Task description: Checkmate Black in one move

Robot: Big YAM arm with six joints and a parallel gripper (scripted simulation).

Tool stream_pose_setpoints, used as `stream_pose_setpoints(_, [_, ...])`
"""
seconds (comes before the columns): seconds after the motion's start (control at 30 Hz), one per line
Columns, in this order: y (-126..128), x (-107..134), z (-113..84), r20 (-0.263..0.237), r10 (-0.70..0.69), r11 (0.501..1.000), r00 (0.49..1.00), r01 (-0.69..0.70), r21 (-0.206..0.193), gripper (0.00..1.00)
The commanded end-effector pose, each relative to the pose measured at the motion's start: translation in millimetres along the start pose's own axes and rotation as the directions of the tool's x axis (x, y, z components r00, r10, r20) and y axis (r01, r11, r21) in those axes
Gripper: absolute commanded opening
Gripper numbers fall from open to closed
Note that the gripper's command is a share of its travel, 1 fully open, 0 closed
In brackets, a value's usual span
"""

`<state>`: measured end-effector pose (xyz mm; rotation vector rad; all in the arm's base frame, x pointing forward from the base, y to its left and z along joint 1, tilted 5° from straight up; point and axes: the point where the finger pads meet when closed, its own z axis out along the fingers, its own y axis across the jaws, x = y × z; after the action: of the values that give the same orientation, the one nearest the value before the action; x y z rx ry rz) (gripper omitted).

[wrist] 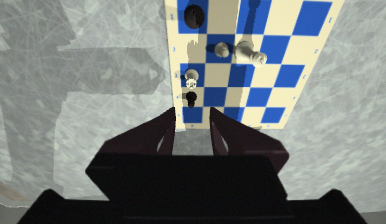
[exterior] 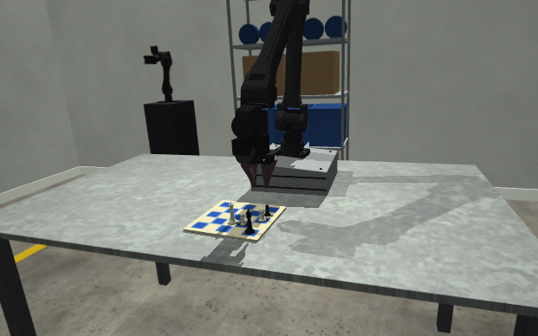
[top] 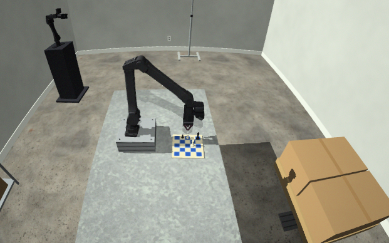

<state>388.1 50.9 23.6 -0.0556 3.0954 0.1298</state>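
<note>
A small blue-and-cream chessboard [top: 179, 153] [exterior: 201, 225] [wrist: 290, 31] lies on the table in front of the arm's base. My gripper [top: 187, 127] [exterior: 260, 178] [wrist: 192, 112] hangs above the board's near edge, open, with nothing between the fingers. Just below it a small white piece [top: 187, 137] [exterior: 262, 214] [wrist: 192, 76] stands upright next to a black pawn [top: 183, 136] [exterior: 267, 210] [wrist: 192, 98] on the edge file. A tall black piece [top: 198, 136] [exterior: 249, 222] [wrist: 195, 15] stands at a far corner. A white pawn [exterior: 242, 218] [wrist: 222, 49] and a tall white piece [exterior: 231, 213] [wrist: 249, 52] stand mid-board.
The arm's grey base block [top: 136, 138] [exterior: 304, 173] sits on the table right beside the board. A large cardboard box [top: 332, 185] stands on the floor off the table. A shelf rack [exterior: 291, 65] and a black pedestal [top: 64, 72] stand further off.
</note>
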Motion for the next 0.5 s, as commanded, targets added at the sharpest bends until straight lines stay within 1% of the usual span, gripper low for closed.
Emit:
stream_pose_setpoints(0.0, [-5.2,-17.2,-9.0,0.003,0.000,1.000,1.000,0.000,0.002,0.36])
stream_pose_setpoints(0.07, [-5.4,-13.7,-12.3,-0.001,0.000,1.000,1.000,0.000,0.002,0.36])
stream_pose_setpoints(0.13, [-4.7,-15.4,-21.8,0.019,-0.001,1.000,1.000,0.001,0.001,0.36])
stream_pose_setpoints(0.2, [-4.5,-16.8,-23.9,0.025,-0.001,1.000,1.000,0.001,0.001,0.36])
stream_pose_setpoints(0.23, [-4.5,-16.7,-23.6,0.024,0.000,1.000,1.000,0.000,0.001,1.00])
stream_pose_setpoints(0.47, [-4.5,-17.9,-23.0,0.028,0.000,1.000,1.000,0.000,0.001,1.00])
